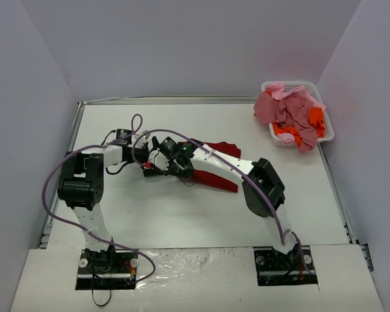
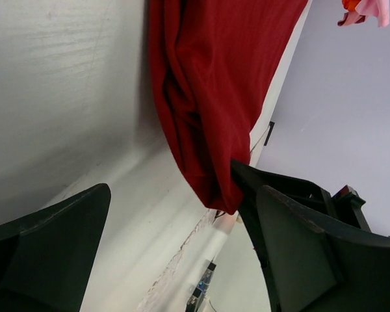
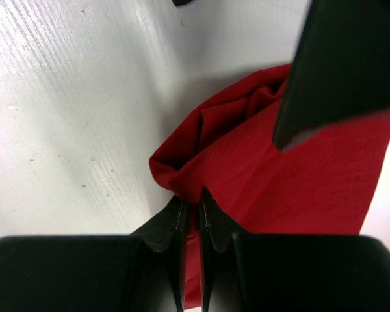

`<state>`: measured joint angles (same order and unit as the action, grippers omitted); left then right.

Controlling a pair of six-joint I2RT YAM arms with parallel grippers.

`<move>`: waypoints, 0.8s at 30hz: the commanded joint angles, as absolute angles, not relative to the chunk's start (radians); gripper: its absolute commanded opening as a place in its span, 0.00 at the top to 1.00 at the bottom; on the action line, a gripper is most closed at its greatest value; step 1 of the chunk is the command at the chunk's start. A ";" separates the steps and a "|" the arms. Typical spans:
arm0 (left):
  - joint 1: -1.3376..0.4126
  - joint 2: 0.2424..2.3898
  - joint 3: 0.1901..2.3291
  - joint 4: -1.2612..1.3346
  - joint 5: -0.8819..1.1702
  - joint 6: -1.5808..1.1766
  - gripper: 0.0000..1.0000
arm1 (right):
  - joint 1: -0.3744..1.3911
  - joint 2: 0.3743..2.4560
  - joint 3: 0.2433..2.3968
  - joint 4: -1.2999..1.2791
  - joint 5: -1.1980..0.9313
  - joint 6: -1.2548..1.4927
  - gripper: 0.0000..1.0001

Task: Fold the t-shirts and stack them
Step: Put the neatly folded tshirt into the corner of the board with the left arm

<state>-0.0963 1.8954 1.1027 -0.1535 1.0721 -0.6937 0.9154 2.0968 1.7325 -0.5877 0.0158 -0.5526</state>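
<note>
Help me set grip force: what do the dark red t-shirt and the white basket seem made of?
The dark red t-shirt: soft matte cloth, probably knit; it bunches into folds. The white basket: seemingly stiff plastic; its rim looks straight-edged.

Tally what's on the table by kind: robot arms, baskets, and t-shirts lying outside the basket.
Robot arms: 2, left arm and right arm
Baskets: 1, the white basket
T-shirts outside it: 1, the dark red t-shirt
Total: 4
</note>
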 commanded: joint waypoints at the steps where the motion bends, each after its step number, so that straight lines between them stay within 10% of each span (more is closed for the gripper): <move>1: -0.113 1.884 1.121 -0.097 1.071 -0.750 0.06 | 0.913 2.118 1.776 -0.641 0.014 -0.554 1.00; 24: -0.219 2.036 1.212 -0.137 1.037 -0.759 0.06 | 0.902 2.115 1.779 -0.650 -0.023 -0.554 1.00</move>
<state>-0.2016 2.0220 1.1946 -0.1154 1.0763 -0.7658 0.9112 2.1368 1.7432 -0.6003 -0.0174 -0.5526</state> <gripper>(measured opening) 0.944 0.037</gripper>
